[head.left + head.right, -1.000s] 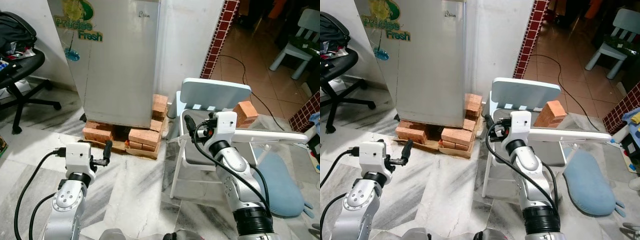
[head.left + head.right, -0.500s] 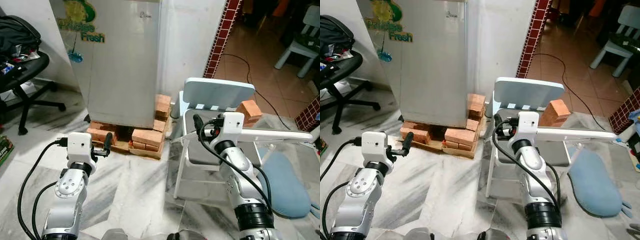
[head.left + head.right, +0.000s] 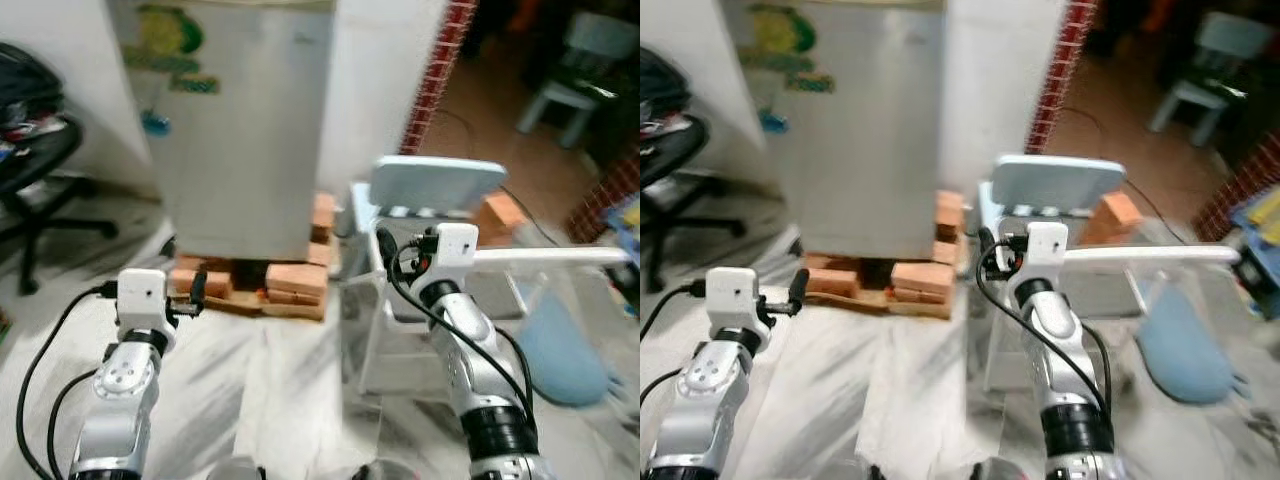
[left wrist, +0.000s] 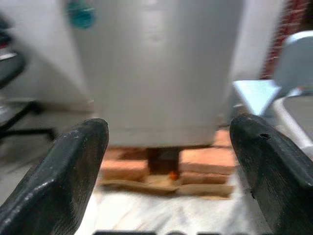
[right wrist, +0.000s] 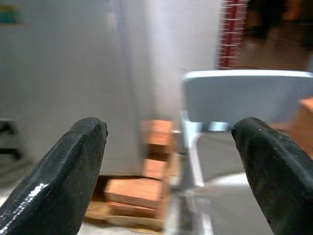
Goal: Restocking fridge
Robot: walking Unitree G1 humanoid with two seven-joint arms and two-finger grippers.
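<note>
Silver arms forward, left hand (image 4: 168, 161) and right hand (image 5: 168, 161) spread toward fridge (image 3: 245, 130).

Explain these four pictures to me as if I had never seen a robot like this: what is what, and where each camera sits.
This is a walking humanoid robot. The two wide pictures come from its head, looking down at its silver arms. The left gripper and right gripper each have two black fingers, both open and holding nothing. The two close pictures come from wrist cameras, looking out between those fingers. Ahead stands a closed silver fridge propped on bricks, with a pale blue chair beside it and an office chair off to the left. The blur suggests the robot is moving.
</note>
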